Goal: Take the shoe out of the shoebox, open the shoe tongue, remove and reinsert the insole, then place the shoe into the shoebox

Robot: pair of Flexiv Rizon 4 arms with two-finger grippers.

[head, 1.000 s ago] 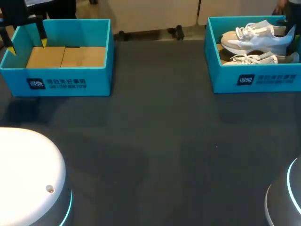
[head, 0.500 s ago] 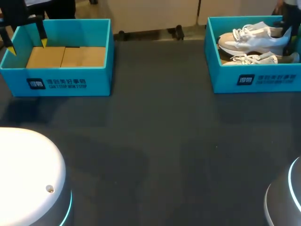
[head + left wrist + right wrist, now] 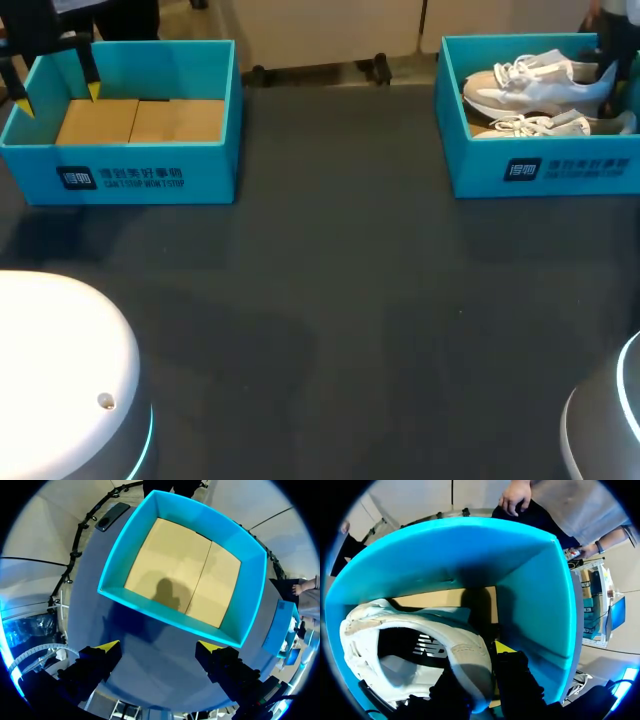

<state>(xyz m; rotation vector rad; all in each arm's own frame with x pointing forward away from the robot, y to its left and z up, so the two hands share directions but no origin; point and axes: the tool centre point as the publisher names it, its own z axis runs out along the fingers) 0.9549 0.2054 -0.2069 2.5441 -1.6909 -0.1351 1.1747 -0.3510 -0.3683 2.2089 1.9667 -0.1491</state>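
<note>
A white shoe [image 3: 535, 82] lies raised and tilted on its side in the teal shoebox [image 3: 560, 172] at the far right. A second white shoe [image 3: 540, 126] lies beside it. My right gripper [image 3: 608, 68] is at the raised shoe's heel. In the right wrist view the gripper [image 3: 482, 676] is shut on the heel collar of the shoe [image 3: 410, 645], one finger inside and one outside, close to the box wall [image 3: 535, 600]. My left gripper [image 3: 57, 97] hangs open over an empty teal box [image 3: 150, 175] at the far left. In the left wrist view the gripper [image 3: 159, 647] has nothing between its fingers, and the box [image 3: 180, 575] is ahead.
The empty box shows a bare cardboard floor [image 3: 185, 575]. Dark table surface [image 3: 330, 280] stretches between and in front of the two boxes. My arms' bases, one white [image 3: 60, 370] and one grey [image 3: 605, 420], stand at the near corners.
The gripped shoe has shifted slightly left and downward inside the right box with my right gripper. The left arm has not moved.
</note>
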